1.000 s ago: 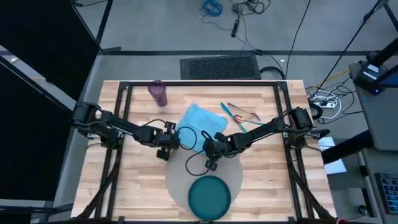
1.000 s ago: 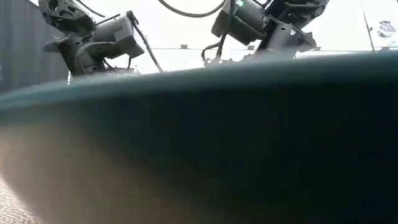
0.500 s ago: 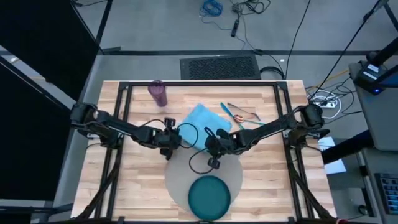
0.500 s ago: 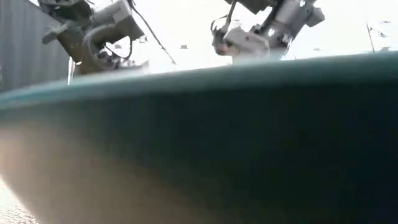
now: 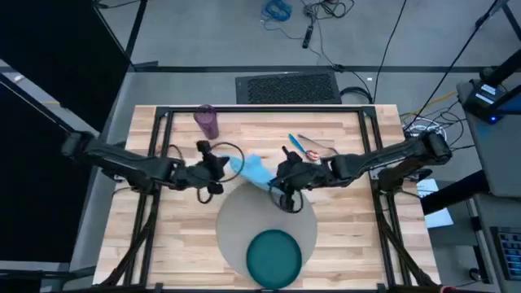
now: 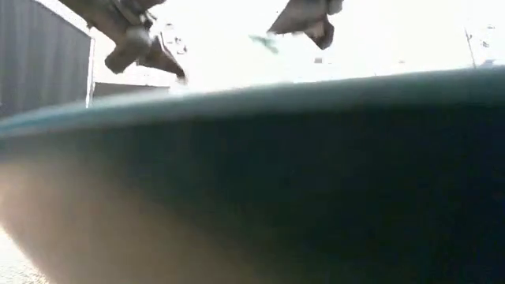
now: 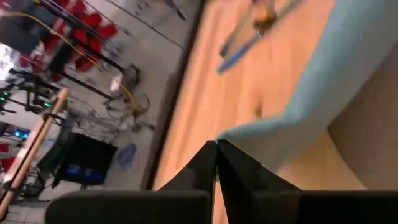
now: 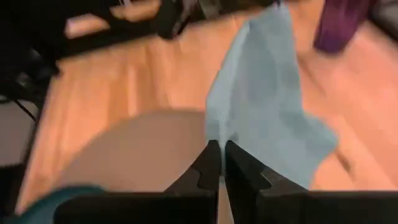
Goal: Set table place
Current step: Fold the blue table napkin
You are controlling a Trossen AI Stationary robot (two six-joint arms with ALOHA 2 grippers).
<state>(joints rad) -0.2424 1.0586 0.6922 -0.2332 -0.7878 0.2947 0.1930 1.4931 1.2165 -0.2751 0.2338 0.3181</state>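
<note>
The light-blue napkin (image 5: pixel 252 172) hangs in the air between my two grippers, above the far edge of the round grey-beige mat (image 5: pixel 240 218). My left gripper (image 5: pixel 221 166) is shut on its left end, my right gripper (image 5: pixel 279 180) on its right end. The teal plate (image 5: pixel 273 255) rests on the near part of the mat and fills the low view (image 6: pixel 252 173). A purple cup (image 5: pixel 206 121) stands at the far left. The teal-handled cutlery (image 5: pixel 308 150) lies on the table beyond the right gripper. My left gripper pinches the napkin's edge (image 7: pixel 244 133) between its two shut fingers; the cloth runs away from the fingertips, lifted off the table. My right gripper pinches another edge of the napkin (image 8: pixel 219 132) between its shut fingers. The cloth spreads beyond the tips in loose folds, clear of the table.
Bare wooden table (image 5: pixel 179 228) lies to the left and right of the mat. A black metal frame (image 5: pixel 260 109) borders the tabletop. Cables and a floor grille lie beyond the far edge.
Both grippers have risen and gone a little toward the far edge, carrying the napkin. The napkin, lying flat and spread on the table a second ago, is now lifted clear and gathered into a narrower band between them.
</note>
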